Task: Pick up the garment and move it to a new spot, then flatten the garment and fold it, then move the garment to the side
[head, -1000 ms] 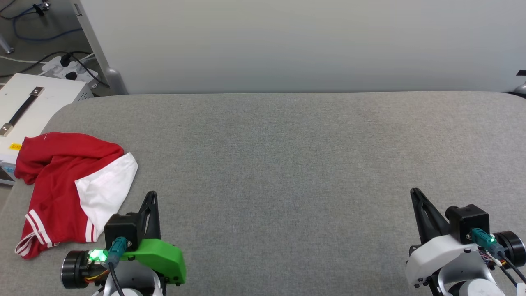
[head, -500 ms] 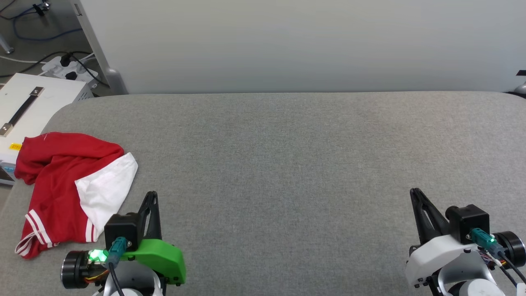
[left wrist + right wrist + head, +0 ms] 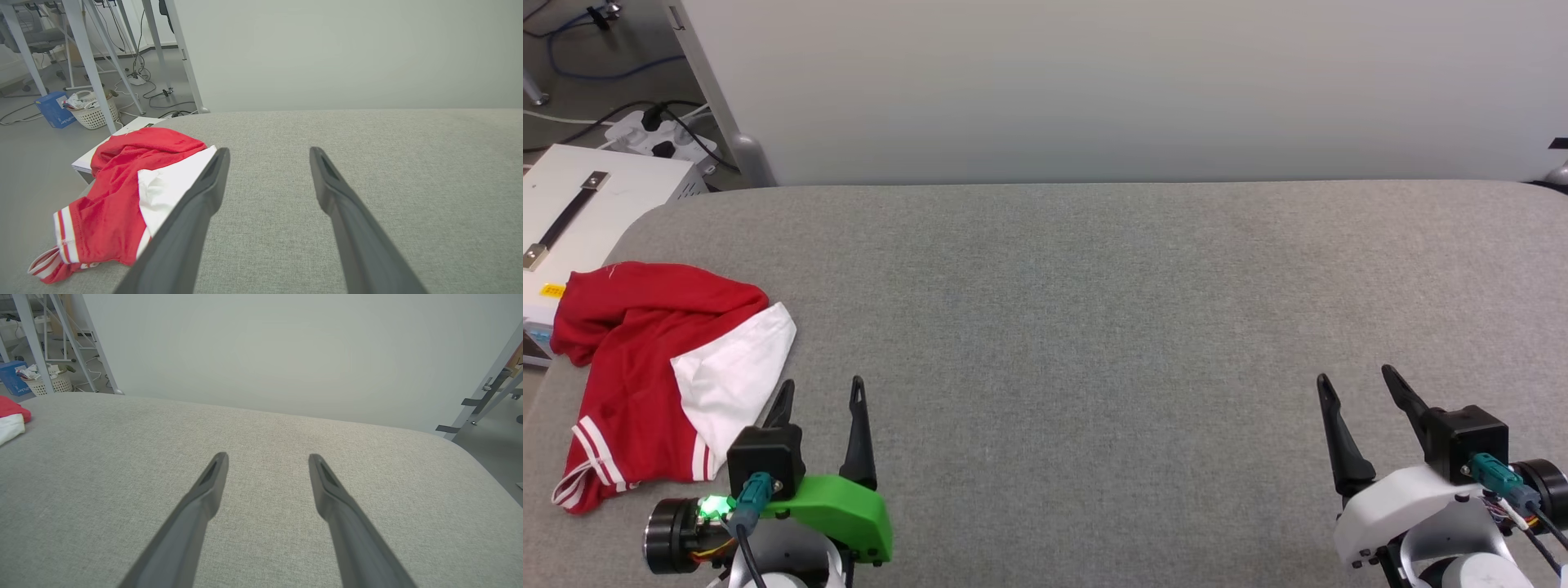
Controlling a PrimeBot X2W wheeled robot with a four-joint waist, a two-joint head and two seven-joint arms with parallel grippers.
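Garment (image 3: 645, 376): lying crumpled at your left.
Left gripper (image 3: 822, 382): gaping wide beside it, likely preparing a grasp.
Right gripper (image 3: 1356, 374): gaping wide, empty.

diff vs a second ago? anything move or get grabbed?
Both grippers opened: the left gripper and right gripper had their fingers together and now hold them apart above the grey surface. Nothing was grasped. The garment lies crumpled at the left edge, as before.

Red garment (image 3: 637, 384) w/ white sleeve.
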